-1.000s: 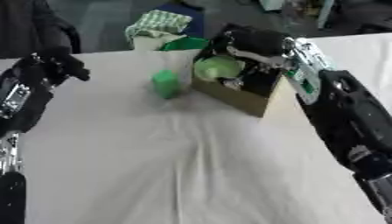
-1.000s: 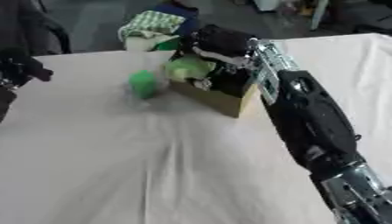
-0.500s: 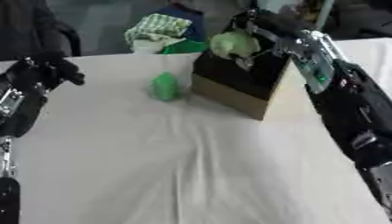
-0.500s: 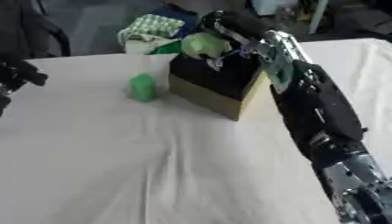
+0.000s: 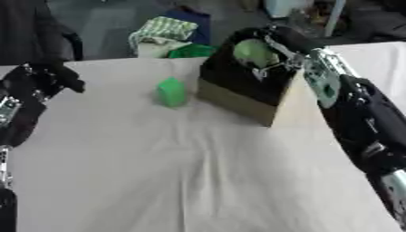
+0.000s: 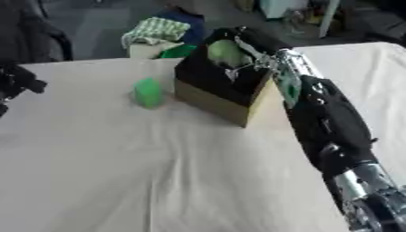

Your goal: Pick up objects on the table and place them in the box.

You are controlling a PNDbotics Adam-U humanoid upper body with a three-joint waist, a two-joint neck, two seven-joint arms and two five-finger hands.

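Your right robot hand [image 5: 273, 43] releases pale green round obj [image 5: 253, 53] in box [image 5: 242, 86]; left robot hand [image 5: 40, 79] curled, empty, w/ green block [image 5: 171, 92] left of box.

Open cardboard box [image 5: 252, 93] sits at the table's far centre-right, on the white tablecloth [image 5: 174, 172]. Small green block [image 5: 171, 92] stands on the cloth just left of it, apart. Right hand [image 5: 273, 43] is over the box's opening, opening to let go of a pale green round object [image 5: 253, 53]. Left hand [image 5: 44, 79] is at the left edge, well apart. Checked cloth bundle [image 5: 162, 32] lies behind the table.
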